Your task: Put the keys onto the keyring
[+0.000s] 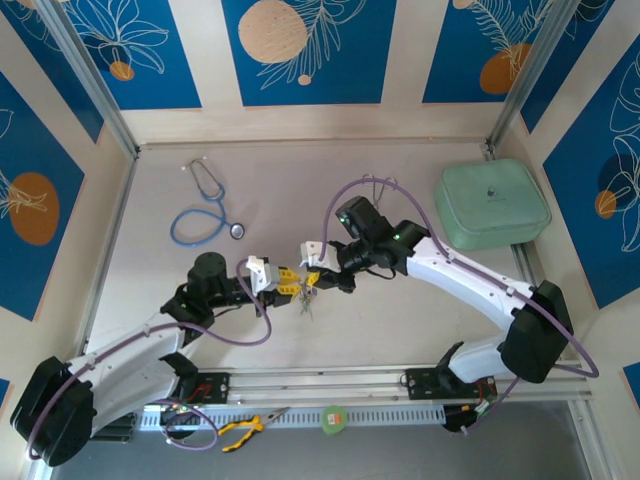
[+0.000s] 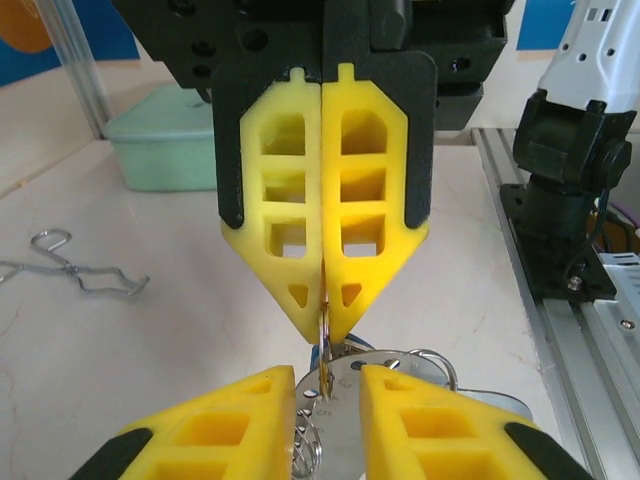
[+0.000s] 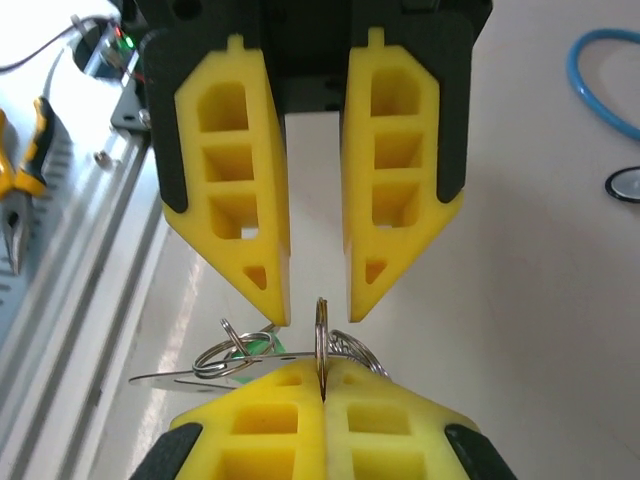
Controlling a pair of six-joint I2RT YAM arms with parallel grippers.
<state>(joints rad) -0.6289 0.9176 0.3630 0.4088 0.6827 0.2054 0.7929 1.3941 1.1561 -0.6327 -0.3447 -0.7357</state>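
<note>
from the right wrist camera i saw the right gripper fully closed, pinching the edge-on ring of the keyring at its fingertips. the left gripper faced it tip to tip, jaws parted a little, the ring's top edge standing in the gap and nothing gripped. overhead, the bunch hung between both grippers above the table, with the keys dangling below. i could not tell one key from the other.
</note>
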